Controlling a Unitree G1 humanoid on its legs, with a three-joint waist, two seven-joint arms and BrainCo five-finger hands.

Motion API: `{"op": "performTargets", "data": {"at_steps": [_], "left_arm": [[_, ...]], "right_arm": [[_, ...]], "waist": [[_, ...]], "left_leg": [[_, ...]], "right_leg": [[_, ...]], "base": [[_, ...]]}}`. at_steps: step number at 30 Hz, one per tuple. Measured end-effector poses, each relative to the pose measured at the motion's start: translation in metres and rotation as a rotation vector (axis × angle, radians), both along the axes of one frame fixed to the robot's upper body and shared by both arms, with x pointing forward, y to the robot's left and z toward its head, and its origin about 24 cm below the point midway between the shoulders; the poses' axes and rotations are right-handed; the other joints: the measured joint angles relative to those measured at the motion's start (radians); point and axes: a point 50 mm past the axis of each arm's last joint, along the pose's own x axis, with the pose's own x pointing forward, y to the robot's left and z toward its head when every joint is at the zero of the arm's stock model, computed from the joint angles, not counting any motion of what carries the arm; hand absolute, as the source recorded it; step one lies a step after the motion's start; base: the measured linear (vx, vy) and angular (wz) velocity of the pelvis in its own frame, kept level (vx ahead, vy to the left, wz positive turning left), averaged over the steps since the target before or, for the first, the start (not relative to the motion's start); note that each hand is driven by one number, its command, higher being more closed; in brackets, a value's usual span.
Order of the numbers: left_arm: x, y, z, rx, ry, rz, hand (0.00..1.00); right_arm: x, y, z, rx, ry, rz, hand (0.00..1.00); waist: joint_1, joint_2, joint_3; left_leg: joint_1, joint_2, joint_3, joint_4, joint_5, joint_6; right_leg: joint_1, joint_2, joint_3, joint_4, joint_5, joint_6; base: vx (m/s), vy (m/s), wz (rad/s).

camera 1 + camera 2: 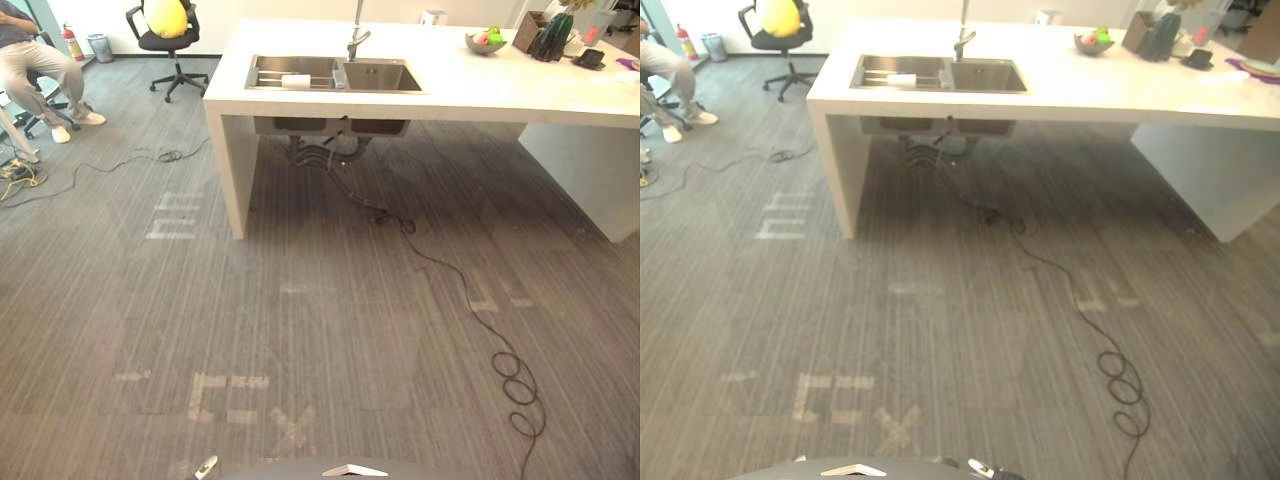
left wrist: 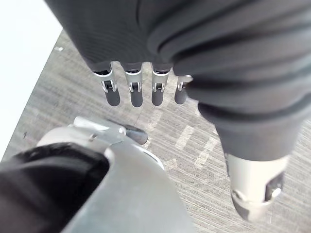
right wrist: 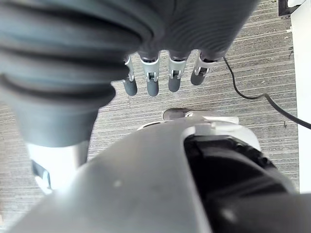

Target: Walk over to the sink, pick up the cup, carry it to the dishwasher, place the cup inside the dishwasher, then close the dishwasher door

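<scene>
Cup: I took the small white object (image 1: pixel 296 80) lying in the left basin of the sink (image 1: pixel 385 77) to be the cup. It was too small for me to be certain.
Cup's long axis: It looked wider than tall, so I judged it lay on its side, running roughly from 9 to 3 o'clock across the basin.
Sink: It was set into the white tabletop (image 1: pixel 500 90), with the faucet (image 1: pixel 357 38) between the two basins.
Bearing from me: The cup sat at about 12 o'clock, a shade toward 11, well apart from both hands. A wide stretch of grey floor (image 1: pixel 330 320) lay between.
Left hand: The left hand (image 2: pixel 136 92) hung down over the floor with fingers straight and relaxed, holding nothing.
Right hand: The right hand (image 3: pixel 152 83) hung the same way, fingers loose and empty.
Nearer hand: Neither had a real advantage at that range. With the cup in the left basin, I judged the left hand would have the slightly shorter reach on arrival.
Coming move: I judged it to be a walk straight toward 12 o'clock to close on the tabletop edge, with no reach yet.
Bystander: A seated person (image 1: pixel 35 65) was at 10 o'clock, clear of my line to the sink.
</scene>
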Motion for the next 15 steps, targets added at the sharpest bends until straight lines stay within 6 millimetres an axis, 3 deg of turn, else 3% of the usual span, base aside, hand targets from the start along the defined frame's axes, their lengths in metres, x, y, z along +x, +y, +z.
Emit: {"op": "performTargets", "data": {"at_steps": [7, 15], "left_arm": [[0.006, 0.004, 0.001, 0.084, -0.009, -0.109, 0.00], [0.004, 0.005, 0.001, 0.088, -0.005, -0.113, 0.00]], "right_arm": [[0.019, 0.011, 0.006, 0.067, -0.069, 0.174, 0.00], [0.019, 0.014, 0.006, 0.125, -0.025, 0.182, 0.00]], "waist": [[-0.012, -0.010, 0.011], [-0.018, -0.014, 0.015]], "left_leg": [[0.000, 0.000, 0.014, 0.000, 0.001, 0.000], [0.002, 0.000, 0.008, 0.000, -0.003, -0.002]], "right_leg": [[-0.006, -0.001, -0.001, -0.004, 0.000, 0.000], [-0.002, -0.002, -0.010, -0.001, 0.001, -0.001]], "base": [[-0.02, 0.001, -0.06], [0.01, 0.001, 0.01]]}}
